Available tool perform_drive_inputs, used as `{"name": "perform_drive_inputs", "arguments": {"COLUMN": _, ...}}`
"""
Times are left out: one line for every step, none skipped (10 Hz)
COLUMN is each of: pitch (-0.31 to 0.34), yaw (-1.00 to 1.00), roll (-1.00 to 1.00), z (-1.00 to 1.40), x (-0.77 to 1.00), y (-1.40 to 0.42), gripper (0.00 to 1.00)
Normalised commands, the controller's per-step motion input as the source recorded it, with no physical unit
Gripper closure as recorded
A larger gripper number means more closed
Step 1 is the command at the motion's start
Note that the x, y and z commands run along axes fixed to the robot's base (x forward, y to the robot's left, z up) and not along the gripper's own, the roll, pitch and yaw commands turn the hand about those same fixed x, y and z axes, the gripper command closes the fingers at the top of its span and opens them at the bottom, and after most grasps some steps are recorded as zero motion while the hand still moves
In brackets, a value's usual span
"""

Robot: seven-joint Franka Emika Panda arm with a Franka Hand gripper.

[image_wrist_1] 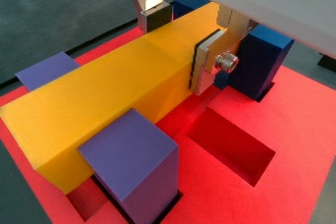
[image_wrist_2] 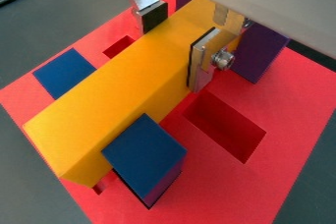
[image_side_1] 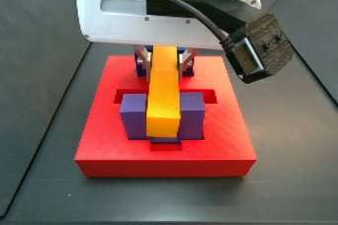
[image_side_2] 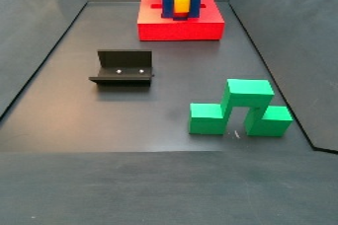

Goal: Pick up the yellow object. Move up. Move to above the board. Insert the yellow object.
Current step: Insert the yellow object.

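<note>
I see the end effector [image_wrist_1: 183,36] clamped on the yellow object [image_wrist_1: 112,95], its silver fingers [image_wrist_1: 207,59] pressing both long sides near the middle. The bar lies directly below the end effector, between the upright block pairs of the board [image_side_1: 165,140], and in both side views it seems still high between them. I judge the insertion is not yet finished. To do it well, I would push straight down slowly, keep the bar level, and let go only when it sits fully. The fixture [image_side_2: 122,68] and the green blocks [image_side_2: 240,108] stand well apart on the worktop [image_side_2: 79,120].
</note>
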Motion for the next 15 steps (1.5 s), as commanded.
{"name": "perform_drive_inputs", "arguments": {"pitch": 0.0, "yaw": 0.04, "roll": 0.11, "z": -0.14, "x": 0.0, "y": -0.06, "gripper": 1.0}}
{"name": "perform_drive_inputs", "arguments": {"pitch": 0.0, "yaw": 0.06, "roll": 0.12, "z": -0.2, "x": 0.0, "y": -0.05, "gripper": 1.0}}
{"name": "perform_drive_inputs", "arguments": {"pitch": 0.0, "yaw": 0.05, "roll": 0.09, "z": -0.21, "x": 0.0, "y": -0.01, "gripper": 1.0}}
{"name": "perform_drive_inputs", "arguments": {"pitch": 0.0, "yaw": 0.06, "roll": 0.09, "z": -0.2, "x": 0.0, "y": 0.0, "gripper": 1.0}}
{"name": "perform_drive_inputs", "arguments": {"pitch": 0.0, "yaw": 0.07, "roll": 0.1, "z": -0.19, "x": 0.0, "y": 0.0, "gripper": 1.0}}
{"name": "perform_drive_inputs", "arguments": {"pitch": 0.0, "yaw": 0.08, "roll": 0.1, "z": -0.17, "x": 0.0, "y": 0.0, "gripper": 1.0}}
{"name": "perform_drive_inputs", "arguments": {"pitch": 0.0, "yaw": 0.08, "roll": 0.12, "z": -0.18, "x": 0.0, "y": 0.0, "gripper": 1.0}}
{"name": "perform_drive_inputs", "arguments": {"pitch": 0.0, "yaw": 0.08, "roll": 0.12, "z": -0.16, "x": 0.0, "y": -0.05, "gripper": 1.0}}
{"name": "perform_drive_inputs", "arguments": {"pitch": 0.0, "yaw": 0.1, "roll": 0.13, "z": -0.12, "x": 0.03, "y": -0.1, "gripper": 1.0}}
{"name": "perform_drive_inputs", "arguments": {"pitch": 0.0, "yaw": 0.09, "roll": 0.11, "z": -0.08, "x": 0.05, "y": -0.11, "gripper": 1.0}}
{"name": "perform_drive_inputs", "arguments": {"pitch": 0.0, "yaw": 0.07, "roll": 0.1, "z": -0.08, "x": 0.08, "y": -0.14, "gripper": 1.0}}
{"name": "perform_drive_inputs", "arguments": {"pitch": 0.0, "yaw": 0.06, "roll": 0.11, "z": -0.08, "x": 0.08, "y": -0.13, "gripper": 1.0}}
{"name": "perform_drive_inputs", "arguments": {"pitch": 0.0, "yaw": 0.06, "roll": 0.15, "z": -0.13, "x": 0.07, "y": -0.07, "gripper": 1.0}}
{"name": "perform_drive_inputs", "arguments": {"pitch": 0.0, "yaw": 0.05, "roll": 0.16, "z": -0.15, "x": 0.08, "y": 0.0, "gripper": 1.0}}
{"name": "perform_drive_inputs", "arguments": {"pitch": 0.004, "yaw": 0.03, "roll": 0.16, "z": -0.14, "x": 0.05, "y": 0.0, "gripper": 1.0}}
